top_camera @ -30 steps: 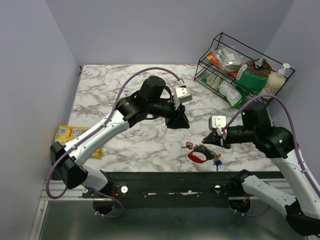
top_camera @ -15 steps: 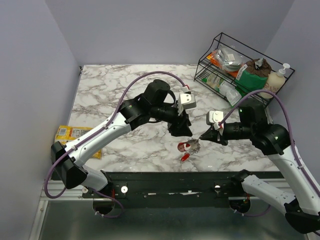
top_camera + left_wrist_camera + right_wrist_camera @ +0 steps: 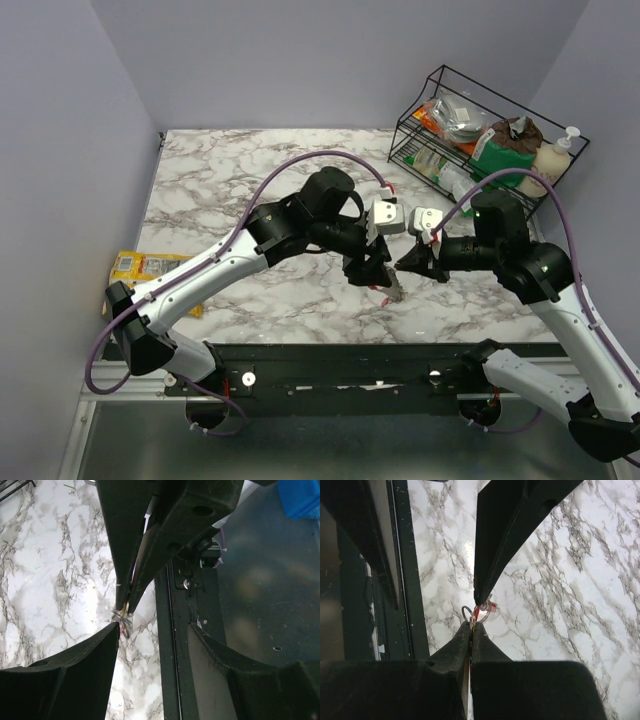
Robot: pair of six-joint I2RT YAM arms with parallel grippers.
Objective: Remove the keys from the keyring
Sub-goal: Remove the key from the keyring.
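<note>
— What's around you?

— A wire rack [image 3: 478,125] of packets stands at the tabletop's [image 3: 220,190] far right corner. A yellow packet [image 3: 140,268] lies off the left edge. Both are well apart from your work. Only the two claws crowd each other, tip to tip.

— And the claws?

— Your right claw [image 3: 402,268] is pinched tight on the keyring [image 3: 390,289], near the front edge. Your left claw [image 3: 378,274] is spread wide just beside it.

— Since a second ago?

— The keyring was a little further right, already in your right claw above the tabletop. You've carried it left, and the left claw came in and widened.

— Any difference between views?

— The right wrist shows a thin wire loop and a red bit at the pinch. From above it's a small clump.
</note>
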